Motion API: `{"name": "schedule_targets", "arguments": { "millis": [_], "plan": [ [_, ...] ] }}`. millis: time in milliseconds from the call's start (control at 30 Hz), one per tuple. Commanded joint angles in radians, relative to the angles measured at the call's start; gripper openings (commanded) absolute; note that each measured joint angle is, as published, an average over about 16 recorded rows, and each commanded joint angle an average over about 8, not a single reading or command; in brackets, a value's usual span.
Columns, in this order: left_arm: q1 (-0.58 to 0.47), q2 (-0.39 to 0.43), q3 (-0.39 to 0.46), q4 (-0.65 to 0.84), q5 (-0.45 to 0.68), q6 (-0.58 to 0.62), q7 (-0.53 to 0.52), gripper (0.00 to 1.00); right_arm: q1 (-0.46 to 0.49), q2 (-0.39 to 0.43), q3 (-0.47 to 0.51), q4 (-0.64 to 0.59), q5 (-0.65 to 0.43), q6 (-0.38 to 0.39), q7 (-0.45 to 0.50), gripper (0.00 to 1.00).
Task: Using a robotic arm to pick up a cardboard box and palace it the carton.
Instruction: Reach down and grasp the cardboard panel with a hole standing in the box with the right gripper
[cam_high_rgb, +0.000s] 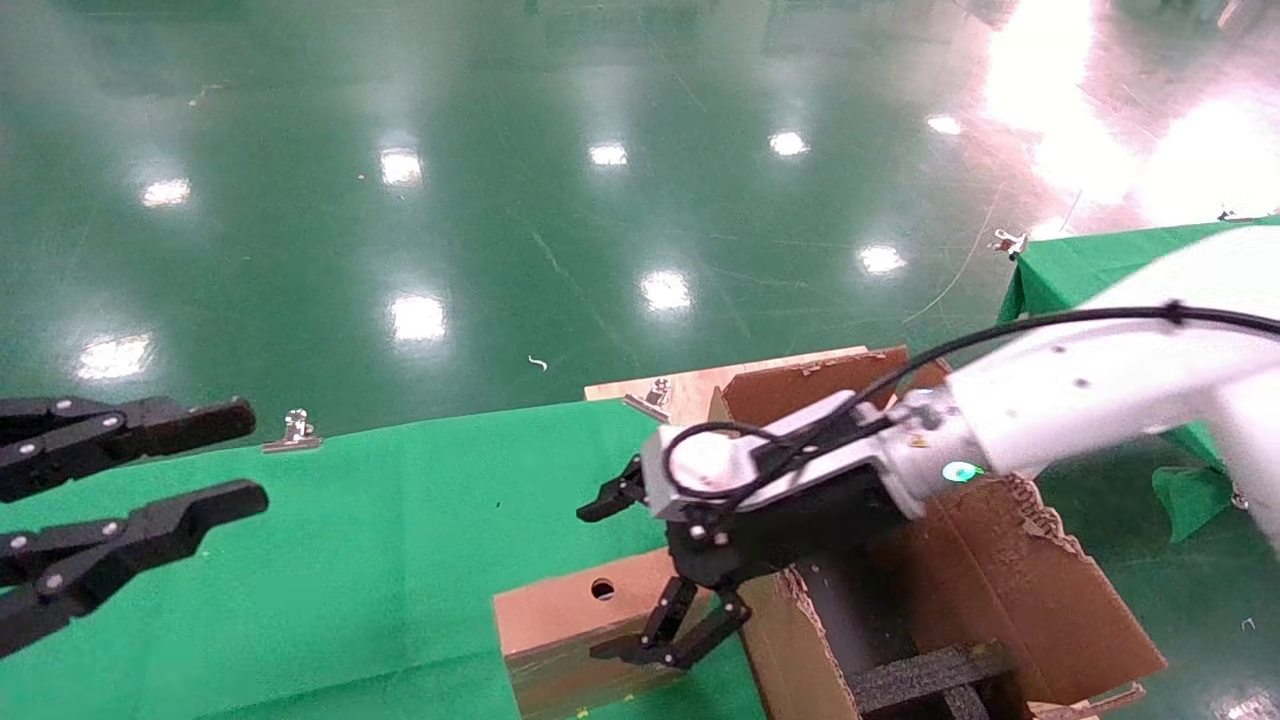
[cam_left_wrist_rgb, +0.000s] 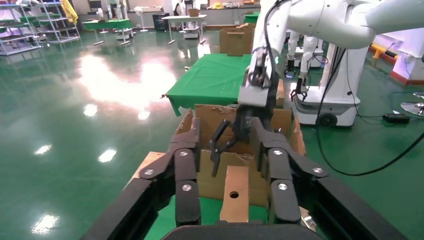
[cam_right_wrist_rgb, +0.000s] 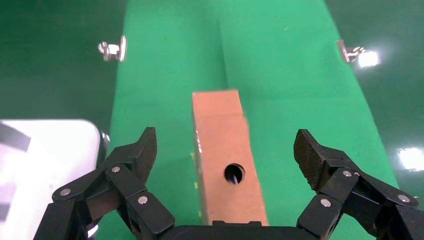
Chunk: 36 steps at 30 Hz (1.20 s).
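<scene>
The small brown cardboard box (cam_high_rgb: 560, 625) stands on edge on the green cloth, its holed narrow face up, against the end of the carton (cam_high_rgb: 1010, 580). The carton is large, with torn flaps and black foam inserts (cam_high_rgb: 920, 675). The white robotic arm (cam_high_rgb: 1090, 390) reaches in from the right. Its gripper, my right gripper (cam_high_rgb: 592, 583), hovers open just above the box, one finger on each side. In the right wrist view the box (cam_right_wrist_rgb: 220, 150) lies between the spread fingertips (cam_right_wrist_rgb: 305, 147). My left gripper (cam_high_rgb: 248, 455) is open and empty at the far left. The left wrist view shows the box (cam_left_wrist_rgb: 235, 192) and the carton (cam_left_wrist_rgb: 210, 177).
Green cloth (cam_high_rgb: 350, 570) covers the table. Metal clips (cam_high_rgb: 295, 432) (cam_high_rgb: 655, 392) hold its far edge. A plywood board (cam_high_rgb: 690, 385) lies behind the carton. A second green-clothed table (cam_high_rgb: 1080, 265) stands at the right. Shiny green floor lies beyond.
</scene>
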<state>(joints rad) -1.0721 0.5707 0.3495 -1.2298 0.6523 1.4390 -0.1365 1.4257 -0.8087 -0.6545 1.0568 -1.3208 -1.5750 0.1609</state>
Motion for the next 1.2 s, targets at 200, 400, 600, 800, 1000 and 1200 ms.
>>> {"name": "schedule_targets", "arguments": {
  "millis": [200, 400, 600, 800, 1000, 1200],
  "plan": [
    [0.000, 0.000, 0.000, 0.000, 0.000, 0.000, 0.000, 0.00, 0.089, -0.091, -0.120, -0.084, -0.119, 0.001, -0.061, 1.00],
    [0.000, 0.000, 0.000, 0.000, 0.000, 0.000, 0.000, 0.05, 0.149, -0.151, -0.210, -0.133, -0.206, 0.002, -0.104, 1.00],
    [0.000, 0.000, 0.000, 0.000, 0.000, 0.000, 0.000, 0.80, 0.189, -0.184, -0.269, -0.155, -0.257, 0.007, -0.132, 1.00],
    [0.000, 0.000, 0.000, 0.000, 0.000, 0.000, 0.000, 1.00, 0.209, -0.202, -0.299, -0.170, -0.271, 0.008, -0.140, 0.37],
    [0.000, 0.000, 0.000, 0.000, 0.000, 0.000, 0.000, 1.00, 0.211, -0.202, -0.300, -0.170, -0.272, 0.008, -0.141, 0.00],
    [0.000, 0.000, 0.000, 0.000, 0.000, 0.000, 0.000, 1.00, 0.206, -0.199, -0.295, -0.167, -0.271, 0.008, -0.141, 0.00]
  ]
}}
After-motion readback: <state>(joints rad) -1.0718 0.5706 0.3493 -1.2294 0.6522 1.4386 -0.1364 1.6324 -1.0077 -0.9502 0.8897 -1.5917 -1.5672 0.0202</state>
